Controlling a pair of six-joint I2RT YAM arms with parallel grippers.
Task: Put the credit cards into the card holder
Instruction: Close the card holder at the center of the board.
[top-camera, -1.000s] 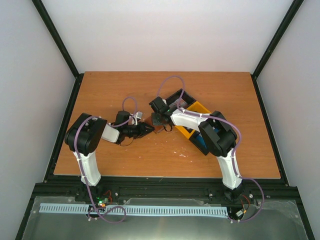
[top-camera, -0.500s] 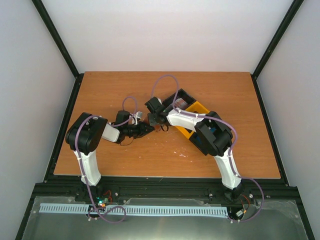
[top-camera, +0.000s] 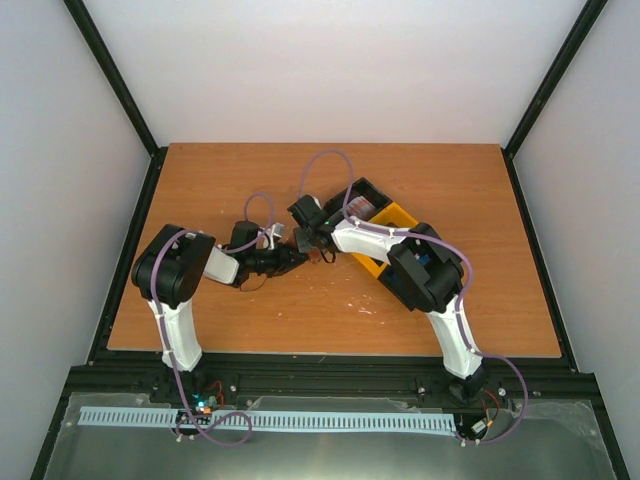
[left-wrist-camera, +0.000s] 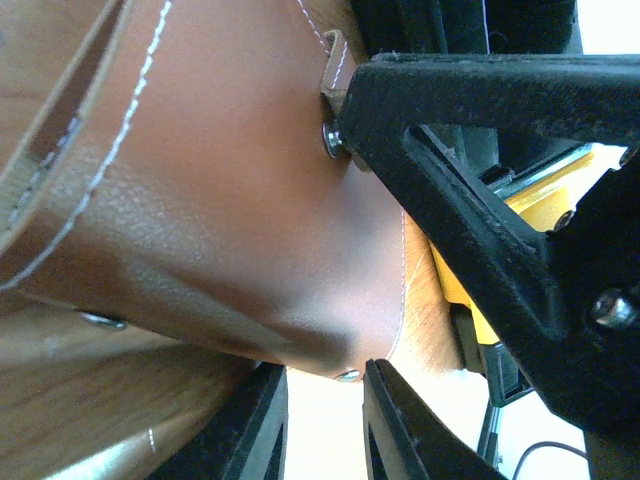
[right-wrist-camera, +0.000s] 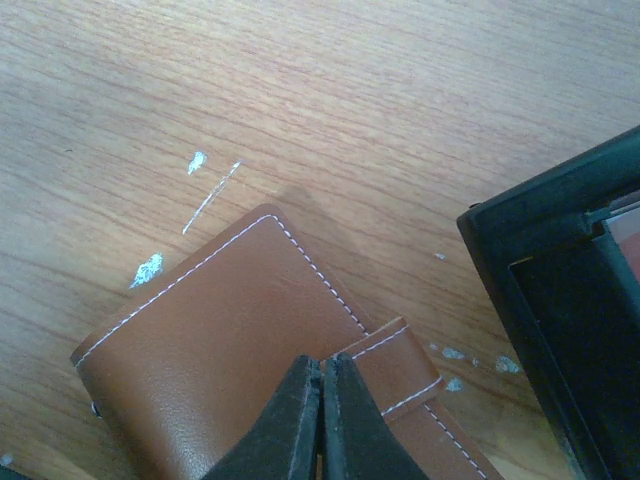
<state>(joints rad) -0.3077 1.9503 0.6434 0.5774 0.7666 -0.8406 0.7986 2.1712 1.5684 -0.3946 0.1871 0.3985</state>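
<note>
The brown leather card holder (top-camera: 318, 256) lies on the table between the two grippers. In the left wrist view it (left-wrist-camera: 200, 200) fills the frame, tilted, with its studded corner at my fingertips. My left gripper (top-camera: 295, 262) (left-wrist-camera: 322, 372) is open with a narrow gap and the holder's edge rests at its tips. My right gripper (top-camera: 306, 242) (right-wrist-camera: 322, 362) is shut, pinching the edge of the snap tab (right-wrist-camera: 405, 362) on the holder (right-wrist-camera: 220, 340). Reddish-white cards (top-camera: 362, 207) lie in the black bin.
A black bin (top-camera: 352, 192) (right-wrist-camera: 560, 290) and a yellow bin (top-camera: 397, 215) (left-wrist-camera: 530, 195) stand just right of the holder, partly under the right arm. The right gripper's black body (left-wrist-camera: 500, 150) hangs close over the holder. White scuffs (right-wrist-camera: 148, 268) mark the wood.
My right gripper has moved a little left and back, over the card holder and closer to the left gripper. The left arm has stayed put.
</note>
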